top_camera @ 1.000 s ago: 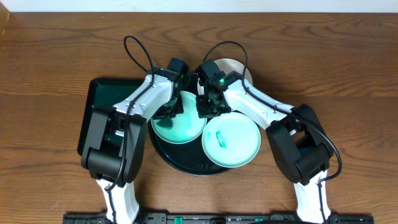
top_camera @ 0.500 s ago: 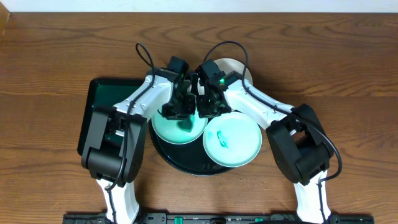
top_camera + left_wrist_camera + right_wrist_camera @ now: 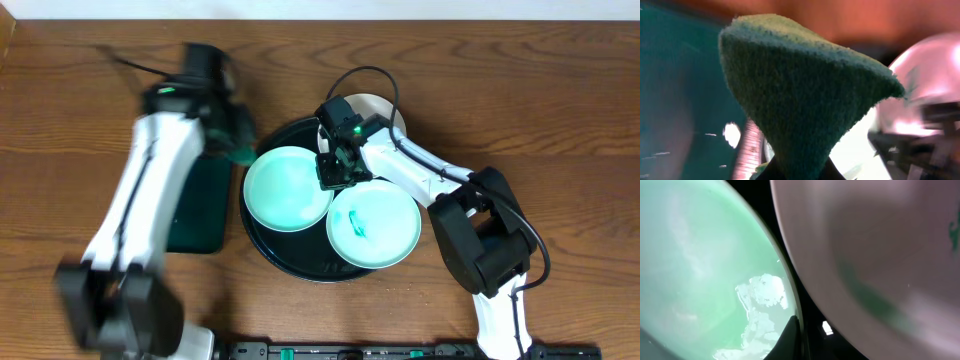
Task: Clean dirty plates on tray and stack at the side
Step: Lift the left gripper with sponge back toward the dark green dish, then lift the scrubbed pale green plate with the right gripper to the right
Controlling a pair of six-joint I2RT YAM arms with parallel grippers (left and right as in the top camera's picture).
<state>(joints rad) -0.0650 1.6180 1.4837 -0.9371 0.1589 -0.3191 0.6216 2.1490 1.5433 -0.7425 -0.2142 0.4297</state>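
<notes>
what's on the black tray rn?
Two plates: the left plate looks clean, the right plate has a teal smear. The right arm partly hides a third plate at the far rim of the tray.

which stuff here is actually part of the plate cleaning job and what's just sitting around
Job: plain mint plate, smeared plate, third plate at the back, black tray, green sponge in left gripper.
Lying about: dark green rectangular tray.
</notes>
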